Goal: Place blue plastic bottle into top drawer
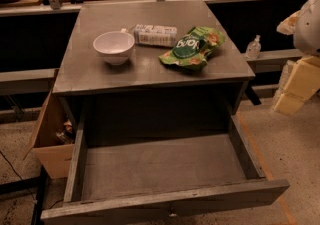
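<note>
The blue plastic bottle [155, 35] lies on its side at the back of the grey table [100, 76], with its white cap pointing left toward a white bowl [114, 46]. The top drawer [160, 169] is pulled wide open below the tabletop and its flat bottom is bare. My gripper is in view. Its open fingers and a white rounded part of what may be my arm [311, 19] show at the right edge, well away from the bottle.
A green crinkly snack bag [192, 48] lies just right of the bottle, touching or nearly touching it. A cardboard box [50, 139] stands left of the drawer. A tiny clear pump bottle [253, 47] stands on a ledge at the right, and my yellowish gripper fingers are to the right of it.
</note>
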You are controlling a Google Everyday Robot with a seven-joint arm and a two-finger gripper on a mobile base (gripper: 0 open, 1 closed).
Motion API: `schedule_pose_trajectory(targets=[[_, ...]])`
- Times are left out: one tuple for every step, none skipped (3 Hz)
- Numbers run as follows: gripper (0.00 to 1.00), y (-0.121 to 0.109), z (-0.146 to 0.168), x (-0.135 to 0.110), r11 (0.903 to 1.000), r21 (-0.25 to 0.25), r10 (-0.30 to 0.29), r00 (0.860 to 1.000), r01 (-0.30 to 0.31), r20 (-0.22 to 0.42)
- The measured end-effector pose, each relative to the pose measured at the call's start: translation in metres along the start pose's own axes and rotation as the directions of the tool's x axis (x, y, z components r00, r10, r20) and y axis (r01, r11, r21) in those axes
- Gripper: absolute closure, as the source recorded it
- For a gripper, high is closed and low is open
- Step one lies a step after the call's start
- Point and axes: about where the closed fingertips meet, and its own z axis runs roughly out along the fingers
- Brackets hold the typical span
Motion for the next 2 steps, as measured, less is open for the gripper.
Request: schedule_pose_trajectory(targets=[[0.00, 0.000, 0.000, 0.000, 1.0000, 0.000, 0.000, 1.000, 0.000, 0.000], [0.00, -0.022, 0.004, -0.024, 0.9989, 0.042, 0.017, 0.997, -0.020, 0.070]])
